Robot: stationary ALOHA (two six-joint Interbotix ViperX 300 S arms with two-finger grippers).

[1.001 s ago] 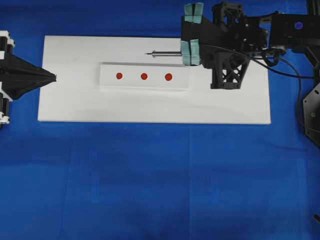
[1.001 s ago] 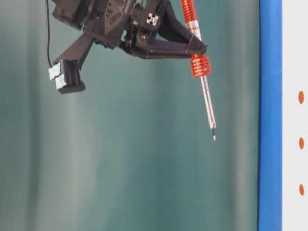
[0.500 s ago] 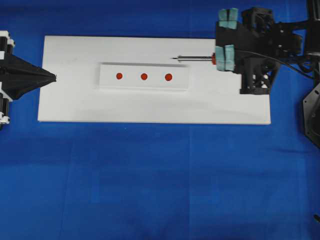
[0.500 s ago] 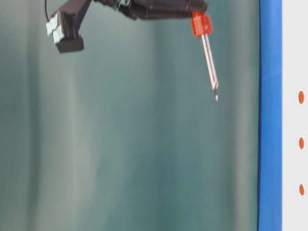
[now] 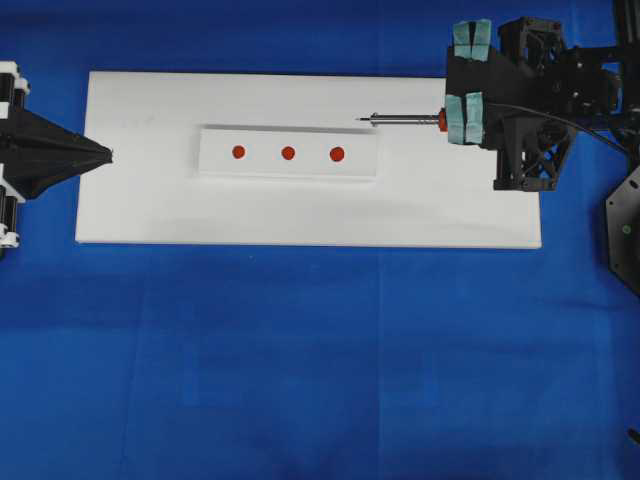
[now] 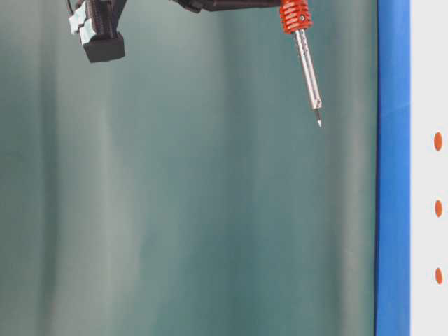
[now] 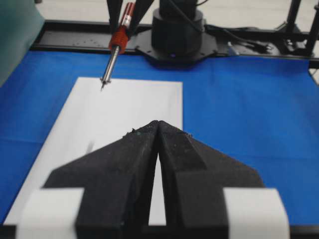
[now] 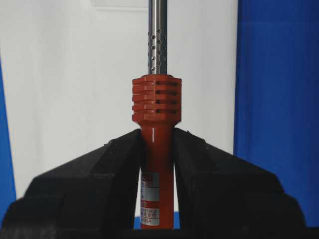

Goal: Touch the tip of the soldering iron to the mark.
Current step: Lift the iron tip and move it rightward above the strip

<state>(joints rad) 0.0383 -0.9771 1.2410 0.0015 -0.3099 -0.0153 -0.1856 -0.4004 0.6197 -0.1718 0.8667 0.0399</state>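
**Right gripper clamped on soldering iron, held above the board**

The right gripper is closed on the red-orange handle of the soldering iron; both fingers press its sides. The left gripper has its fingers together, holding nothing, at the left edge of the white board. The tip hangs in the air, above and right of the three red marks. In the right wrist view the tip is cut off; the cord is mostly hidden.
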